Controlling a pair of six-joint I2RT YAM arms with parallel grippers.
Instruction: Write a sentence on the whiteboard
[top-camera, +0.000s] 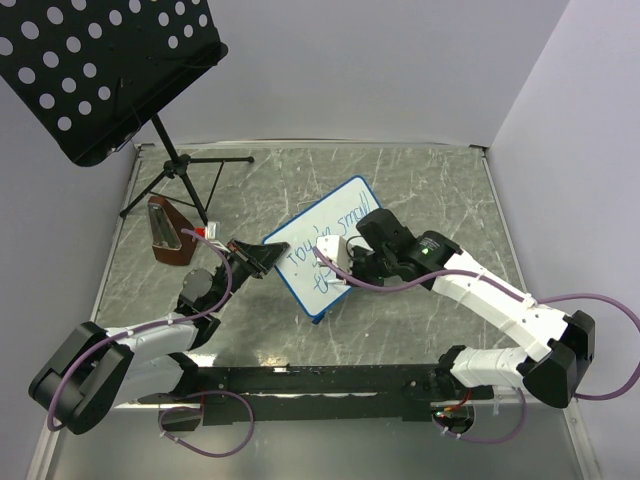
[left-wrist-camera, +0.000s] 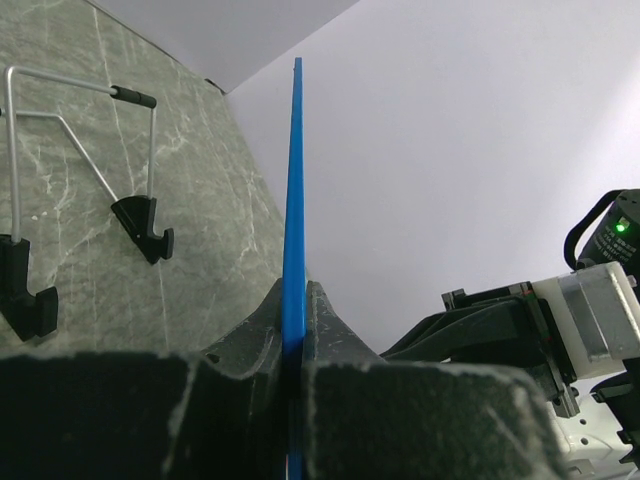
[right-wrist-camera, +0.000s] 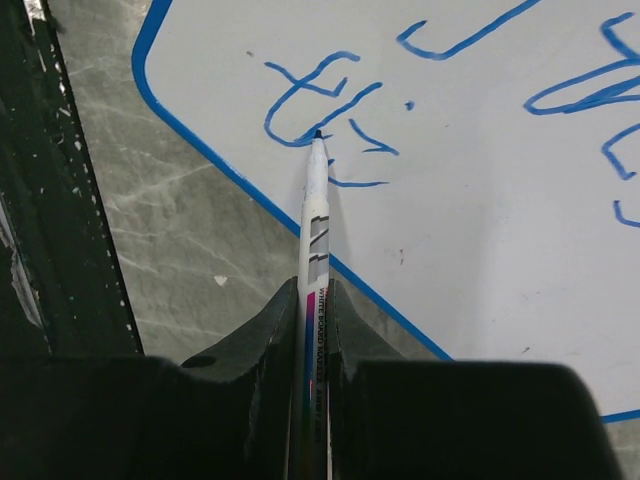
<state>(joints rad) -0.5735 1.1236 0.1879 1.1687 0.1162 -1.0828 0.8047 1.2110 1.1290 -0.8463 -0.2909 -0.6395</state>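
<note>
In the top view, the left gripper (top-camera: 262, 258) is clamping the left corner of the whiteboard (top-camera: 330, 210), which is standing tilted near the middle of the marble-patterned table (top-camera: 430, 190). The right gripper (top-camera: 343, 266) is holding a marker (top-camera: 325, 254) against the board's lower part. The sentence (top-camera: 325, 240) is showing a first line reading roughly "Toy in small", with only a few strokes under it. A black perforated music stand (top-camera: 100, 70) is standing at the far left, well apart from the board.

In the left wrist view, the left gripper (left-wrist-camera: 295, 312) is pinching the blue frame of the whiteboard (left-wrist-camera: 296, 170) edge-on, both jaws pressing flat on it.

In the right wrist view, the right gripper (right-wrist-camera: 315, 300) is grasping the marker (right-wrist-camera: 316, 210) tightly, and its tip is sitting at the whiteboard (right-wrist-camera: 480, 230) among the first strokes of the second line (right-wrist-camera: 320, 105).

Judging from this, the writing is running well past halfway: the first line is looking finished, the second is only getting started, and its last word is waiting to be completed.
</note>
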